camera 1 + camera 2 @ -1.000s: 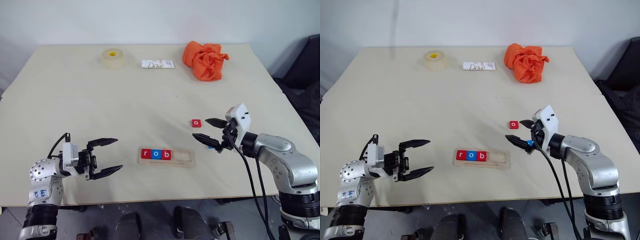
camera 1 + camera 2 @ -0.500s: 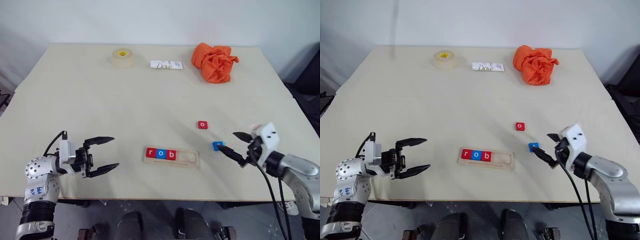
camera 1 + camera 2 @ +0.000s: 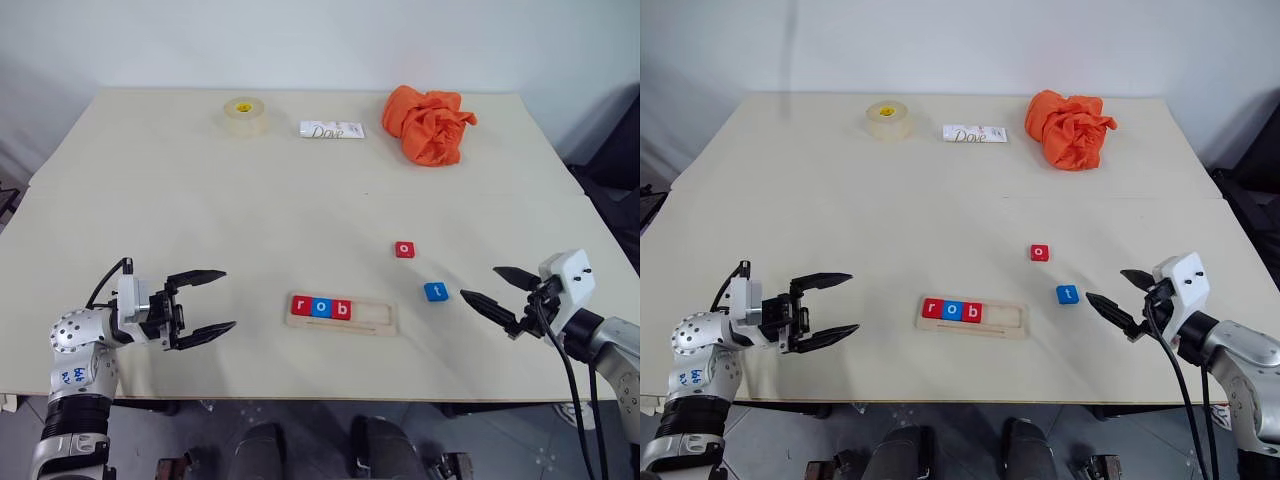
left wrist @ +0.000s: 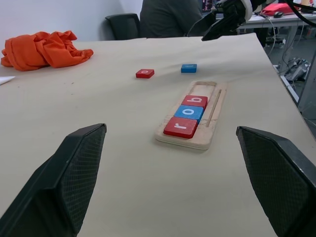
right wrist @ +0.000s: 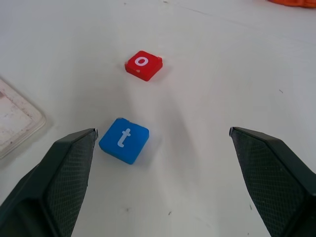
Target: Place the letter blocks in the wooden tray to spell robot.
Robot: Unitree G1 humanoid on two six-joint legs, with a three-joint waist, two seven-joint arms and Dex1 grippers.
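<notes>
My right tool has pulled back toward the surface's right edge, fingers spread and empty; a second ago it hid the blue t block, which now lies bare beside the red o block. My left tool hangs released. The wooden tray holds r, o, b; its other slots look bare.

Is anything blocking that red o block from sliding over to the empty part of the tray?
Nothing visible. The red o block lies alone on bare table, and the stretch between it and the tray's empty right end is clear. The blue t block sits off to the side.
</notes>
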